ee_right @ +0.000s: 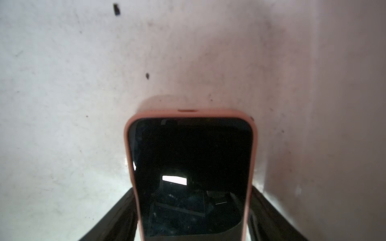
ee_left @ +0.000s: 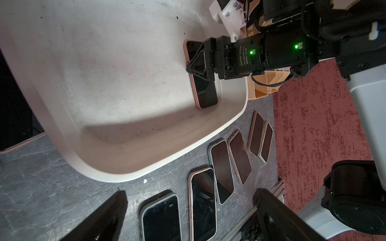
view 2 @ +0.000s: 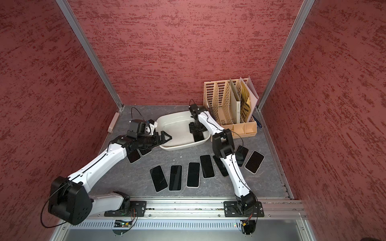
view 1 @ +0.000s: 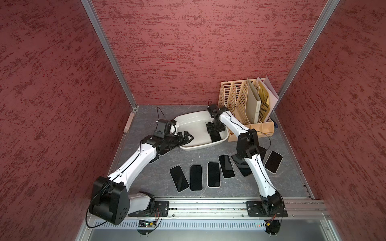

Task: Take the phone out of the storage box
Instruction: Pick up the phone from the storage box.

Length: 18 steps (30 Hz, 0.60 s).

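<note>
Grey marbled desk (view 1: 208, 154) carries everything. The shallow white plastic storage box (view 1: 194, 127) with rounded corners sits at far centre. A beige slotted file organizer (view 1: 236, 98) holding a few folders stands just beside it, in the far right corner.

I see the white-and-black left arm (view 1: 135, 162) reaching to the box's near-left rim. The left fingers (ee_left: 100, 221) are spread wide with nothing between them, above the rim.

The white-and-black right arm (view 1: 234, 125) bends down into the box. The right fingers (ee_right: 117, 219) are lowered onto the phone there, one against each long edge, pinching it across its width.

A row of dark-screened phones (view 1: 196, 177) lies face up on the desk in front of the box, fanned out from centre to right. Two more show partly under the left arm.

The pink-cased black-screened phone (ee_left: 205, 94) is inside the box, screen up, along the right wall near the near-right corner. From the right wrist view I can't tell if it is flat on the box floor or slightly raised.
</note>
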### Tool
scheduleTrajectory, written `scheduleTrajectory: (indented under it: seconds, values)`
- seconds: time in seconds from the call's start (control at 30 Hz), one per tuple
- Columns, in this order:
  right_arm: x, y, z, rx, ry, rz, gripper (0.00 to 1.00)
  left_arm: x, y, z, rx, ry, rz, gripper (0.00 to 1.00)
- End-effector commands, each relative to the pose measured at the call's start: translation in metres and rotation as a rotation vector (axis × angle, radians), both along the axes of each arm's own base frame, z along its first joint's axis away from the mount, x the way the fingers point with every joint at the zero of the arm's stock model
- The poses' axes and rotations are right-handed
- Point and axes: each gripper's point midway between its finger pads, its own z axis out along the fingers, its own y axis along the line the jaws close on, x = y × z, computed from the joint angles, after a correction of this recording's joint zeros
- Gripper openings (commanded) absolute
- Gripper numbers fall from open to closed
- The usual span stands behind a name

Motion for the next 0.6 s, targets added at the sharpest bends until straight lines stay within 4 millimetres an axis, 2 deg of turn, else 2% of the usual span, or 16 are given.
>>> scheduleTrajectory:
  seconds: [0.0, 0.17, 0.3, 0.4, 0.57]
  values:
    - [-0.021, -0.006, -0.041, -0.023, 0.127, -0.019, 0.64, 0.003, -0.001, -0.001, 0.022, -0.055, -0.037, 1.00]
    - [0.001, 0.023, -0.003, 0.178, 0.025, -0.048, 0.62, 0.011, -0.010, 0.008, 0.023, -0.188, -0.082, 1.00]
    - [0.020, 0.055, 0.042, 0.424, -0.059, -0.070, 0.62, 0.022, -0.014, 0.007, 0.017, -0.221, -0.081, 1.00]
    - [0.028, 0.070, 0.069, 0.574, -0.076, -0.103, 0.61, 0.031, -0.019, 0.003, 0.019, -0.223, -0.101, 1.00]
    - [0.031, 0.087, 0.099, 0.727, -0.068, -0.135, 0.61, 0.051, -0.031, -0.003, 0.010, -0.220, -0.129, 1.00]
